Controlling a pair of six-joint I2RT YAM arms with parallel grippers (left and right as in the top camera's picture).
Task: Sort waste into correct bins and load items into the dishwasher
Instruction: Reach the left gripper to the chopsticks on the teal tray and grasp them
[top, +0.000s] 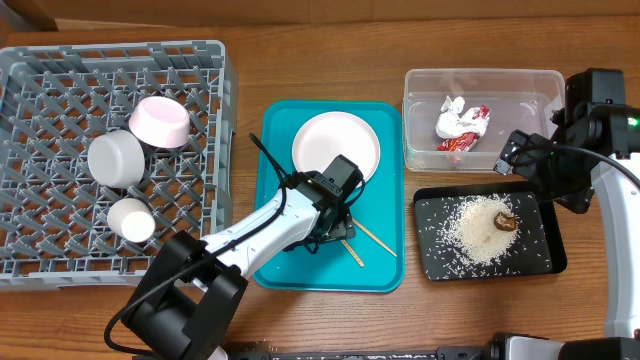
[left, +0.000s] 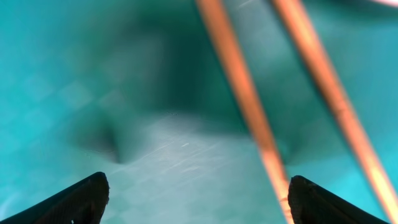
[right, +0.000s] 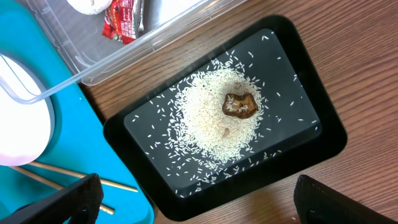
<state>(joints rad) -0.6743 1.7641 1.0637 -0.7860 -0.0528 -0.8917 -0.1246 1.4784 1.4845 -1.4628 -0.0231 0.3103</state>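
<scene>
My left gripper (top: 335, 232) is open and low over the teal tray (top: 285, 255). Two wooden chopsticks (top: 375, 238) lie on the tray. In the left wrist view one chopstick (left: 242, 93) runs just inside the right finger and the other (left: 329, 93) lies beyond it, with the open fingers (left: 198, 190) empty. A white plate (top: 335, 145) lies at the tray's back. My right gripper (top: 545, 180) is open and empty above the black tray (top: 555, 262); in the right wrist view its fingers (right: 196, 196) show at the bottom corners, outside the tray.
The grey rack (top: 60, 75) at left holds a pinkish bowl (top: 160, 120), a white bowl (top: 117, 157) and a small cup (top: 131, 220). The clear tub (top: 420, 150) holds the tissue (top: 450, 118) and wrapper (top: 470, 135). Rice (top: 470, 235) and a brown lump (top: 505, 221) lie in the black tray.
</scene>
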